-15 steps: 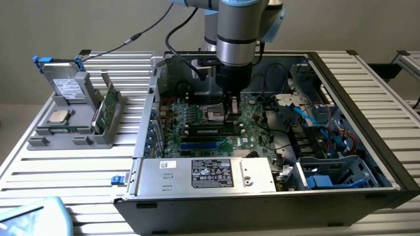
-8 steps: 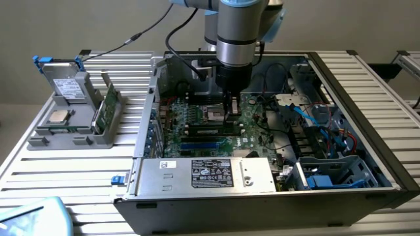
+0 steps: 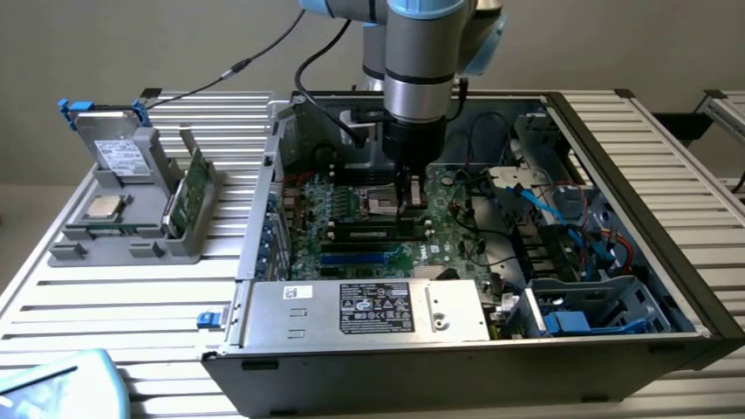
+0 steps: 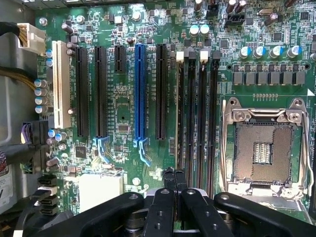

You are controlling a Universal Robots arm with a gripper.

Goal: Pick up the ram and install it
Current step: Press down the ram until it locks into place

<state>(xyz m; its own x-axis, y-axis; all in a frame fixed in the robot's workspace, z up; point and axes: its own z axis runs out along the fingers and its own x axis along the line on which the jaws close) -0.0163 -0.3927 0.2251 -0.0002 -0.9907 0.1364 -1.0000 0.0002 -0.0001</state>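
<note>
My gripper hangs straight down inside the open computer case, over the motherboard. In the wrist view its fingers are shut together, with nothing between them, and the gripper sits at the end of the row of black memory slots, beside the bare processor socket. A stick stands in the one of those slots nearest the expansion slots. Outside the case, a green circuit board stands on edge in a grey holder. I cannot tell whether that board is the ram.
The holder also carries a hard drive and a square silver processor chip. Inside the case are the power supply, blue and red cables and a drive cage. Expansion slots lie beside the memory slots.
</note>
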